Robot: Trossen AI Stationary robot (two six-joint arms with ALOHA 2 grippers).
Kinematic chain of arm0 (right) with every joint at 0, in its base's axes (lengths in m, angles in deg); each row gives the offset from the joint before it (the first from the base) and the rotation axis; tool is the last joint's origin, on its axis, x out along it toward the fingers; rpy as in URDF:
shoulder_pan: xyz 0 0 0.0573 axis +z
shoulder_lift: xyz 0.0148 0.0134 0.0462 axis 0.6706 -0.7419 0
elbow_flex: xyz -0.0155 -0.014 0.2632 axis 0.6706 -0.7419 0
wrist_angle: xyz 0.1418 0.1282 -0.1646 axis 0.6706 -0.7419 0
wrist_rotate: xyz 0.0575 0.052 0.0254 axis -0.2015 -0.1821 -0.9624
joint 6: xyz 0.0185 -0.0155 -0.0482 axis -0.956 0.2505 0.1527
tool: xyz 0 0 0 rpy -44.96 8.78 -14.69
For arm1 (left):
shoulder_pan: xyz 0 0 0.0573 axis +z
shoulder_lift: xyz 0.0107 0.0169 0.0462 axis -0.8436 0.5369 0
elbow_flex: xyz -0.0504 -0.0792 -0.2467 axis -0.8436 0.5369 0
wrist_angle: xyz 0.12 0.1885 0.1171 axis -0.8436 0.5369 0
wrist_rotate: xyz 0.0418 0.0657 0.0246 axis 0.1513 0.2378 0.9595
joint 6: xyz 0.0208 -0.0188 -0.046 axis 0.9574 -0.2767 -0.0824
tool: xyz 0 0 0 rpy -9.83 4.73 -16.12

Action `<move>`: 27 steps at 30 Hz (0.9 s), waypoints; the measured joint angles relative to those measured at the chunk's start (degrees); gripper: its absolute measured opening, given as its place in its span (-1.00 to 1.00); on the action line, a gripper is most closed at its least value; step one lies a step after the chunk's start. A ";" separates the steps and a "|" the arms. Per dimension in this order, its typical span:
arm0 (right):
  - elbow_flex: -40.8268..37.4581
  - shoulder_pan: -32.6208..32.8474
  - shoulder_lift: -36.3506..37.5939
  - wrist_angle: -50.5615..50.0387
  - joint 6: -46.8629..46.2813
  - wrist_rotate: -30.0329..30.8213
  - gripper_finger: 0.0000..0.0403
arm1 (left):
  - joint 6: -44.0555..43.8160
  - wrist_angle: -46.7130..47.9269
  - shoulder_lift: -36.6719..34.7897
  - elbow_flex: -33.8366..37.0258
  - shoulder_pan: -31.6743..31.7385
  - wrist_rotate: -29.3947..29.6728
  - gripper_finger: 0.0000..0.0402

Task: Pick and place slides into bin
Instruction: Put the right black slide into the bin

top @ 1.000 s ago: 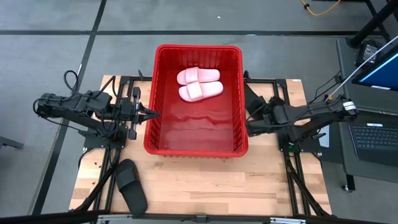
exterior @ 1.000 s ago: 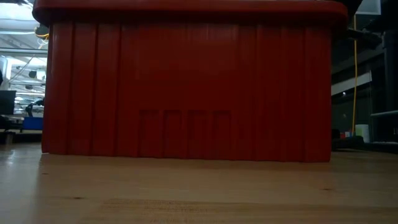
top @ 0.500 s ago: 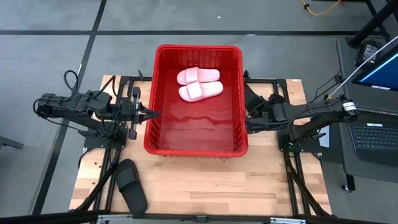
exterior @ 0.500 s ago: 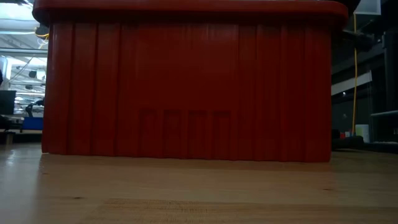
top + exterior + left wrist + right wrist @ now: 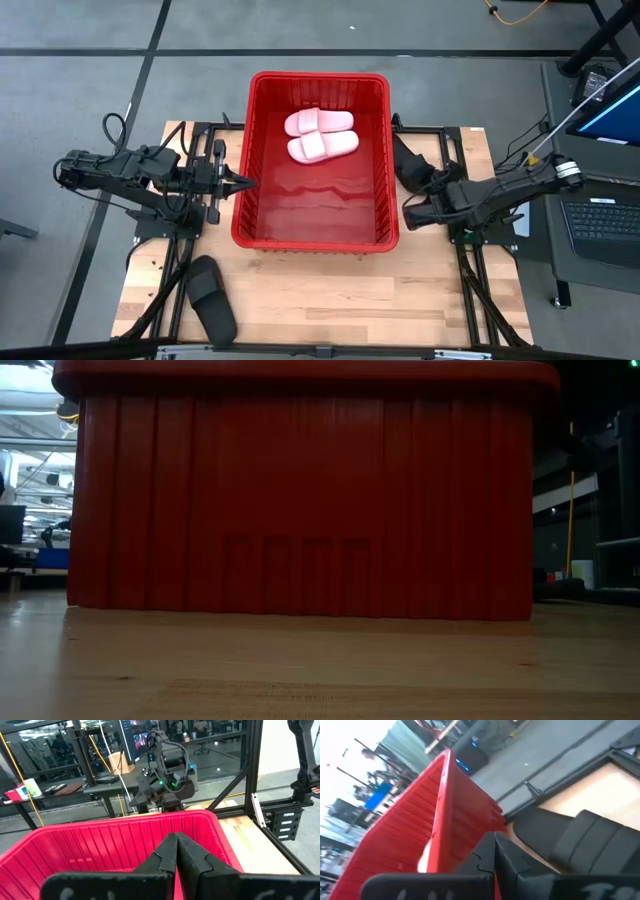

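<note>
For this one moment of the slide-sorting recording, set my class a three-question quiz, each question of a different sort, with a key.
1. True or false: both pink slides lie inside the red bin.
2. Multiple choice: the black slide that lies in plain sight on the table is (A) inside the bin, (B) on the near-left part of the table, outside the bin, (C) held between the left gripper's fingers.
3. Fill in: the left gripper, fingers shut on nothing, points at the bin's ____ wall, while the right gripper moves on the opposite side.

Key: 1 true; 2 B; 3 left.
</note>
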 joint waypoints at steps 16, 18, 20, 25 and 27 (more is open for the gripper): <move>-7.88 -5.50 2.05 11.61 4.12 -9.67 -0.97 | 0.00 -2.45 0.02 -0.04 0.00 2.91 -0.99; -7.90 -5.76 2.09 11.62 4.38 -12.45 -0.97 | 0.00 -2.42 0.02 -0.04 0.00 2.95 -0.99; -7.88 -5.81 2.09 11.58 4.42 -13.15 -0.97 | 0.00 -2.43 0.02 -0.04 0.00 2.95 -0.98; -7.88 -5.81 2.07 11.50 6.24 -13.26 -0.97 | 0.00 -2.40 0.02 -0.04 0.00 2.95 -0.96; -7.88 -5.81 2.07 11.71 7.46 -13.41 -0.95 | 0.00 -2.40 0.02 -0.04 0.00 2.95 -0.97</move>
